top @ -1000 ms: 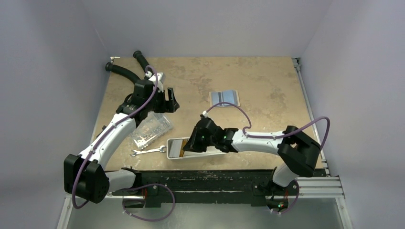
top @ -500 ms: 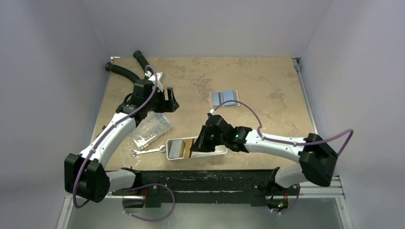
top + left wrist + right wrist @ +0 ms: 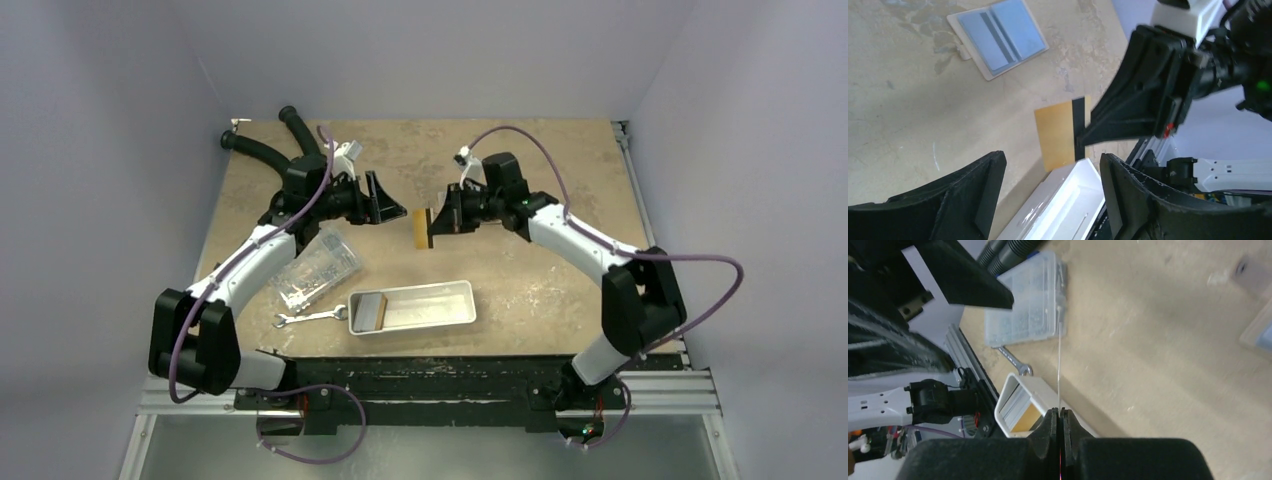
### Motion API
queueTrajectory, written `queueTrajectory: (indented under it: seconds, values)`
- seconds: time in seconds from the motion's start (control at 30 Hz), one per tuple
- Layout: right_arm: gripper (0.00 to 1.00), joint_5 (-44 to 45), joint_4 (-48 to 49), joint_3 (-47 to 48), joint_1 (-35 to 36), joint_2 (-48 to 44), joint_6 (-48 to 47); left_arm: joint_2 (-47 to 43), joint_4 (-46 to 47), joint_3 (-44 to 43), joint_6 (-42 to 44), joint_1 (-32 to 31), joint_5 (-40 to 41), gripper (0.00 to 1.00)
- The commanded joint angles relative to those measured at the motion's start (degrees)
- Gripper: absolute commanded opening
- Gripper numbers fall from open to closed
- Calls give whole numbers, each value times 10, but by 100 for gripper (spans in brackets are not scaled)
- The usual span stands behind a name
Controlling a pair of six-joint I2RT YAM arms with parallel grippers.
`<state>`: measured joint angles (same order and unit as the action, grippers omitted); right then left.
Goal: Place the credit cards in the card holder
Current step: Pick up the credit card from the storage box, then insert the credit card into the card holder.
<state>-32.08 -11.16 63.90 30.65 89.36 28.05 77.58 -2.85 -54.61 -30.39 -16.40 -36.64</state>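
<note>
One tan card (image 3: 1059, 131), likely light, stiff and slippery, sits edge-pinched in the right gripper (image 3: 1059, 416); the left gripper (image 3: 388, 203) gapes wide.

Tray (image 3: 440, 300) at the middle of the table's (image 3: 560, 160) near edge, with credit cards (image 3: 368, 311) in its left end; wrench (image 3: 310, 318) just left of the tray, and clear box (image 3: 315, 270) behind the wrench, toward the left edge. At mid-table, one card (image 3: 423, 229) stands upright in the right gripper (image 3: 432, 226), between it and the left gripper (image 3: 390, 206) on its left. Card holder (image 3: 998, 37) flat on the table behind that card, toward the far edge.
</note>
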Motion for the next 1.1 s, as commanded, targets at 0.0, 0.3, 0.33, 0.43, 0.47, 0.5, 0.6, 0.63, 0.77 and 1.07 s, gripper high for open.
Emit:
queueTrajectory:
  seconds: [0.0, 0.3, 0.33, 0.43, 0.47, 0.5, 0.6, 0.63, 0.77, 1.07]
  values:
    - [0, -198, 38, 72, -56, 74, -94, 23, 84, -1, -58, 3, -50, 74]
    - [0, -326, 37, 158, -76, 143, -96, 107, 160, 2, -99, 3, -88, 66]
    - [0, -331, 43, 161, -77, 145, -91, 113, 170, 4, -105, 3, -88, 65]
    - [0, -350, 59, 168, -78, 158, -71, 125, 203, 8, -120, 3, -94, 63]
    - [0, -354, 54, 173, -78, 168, -70, 128, 234, 15, -144, 3, -106, 57]
    - [0, -355, 46, 179, -78, 175, -75, 131, 278, 24, -163, 3, -119, 53]
    - [0, -353, 39, 182, -78, 181, -83, 140, 395, 51, -243, 3, -141, 35]
    - [3, -349, 41, 179, -80, 181, -81, 142, 424, 57, -258, 3, -143, 30]
    - [8, -350, 132, 142, -93, 177, -8, 150, 555, 86, -336, 3, -143, 7]
    - [42, -295, 509, -14, -111, 142, 301, 143, 714, 125, -435, 3, -80, 0]
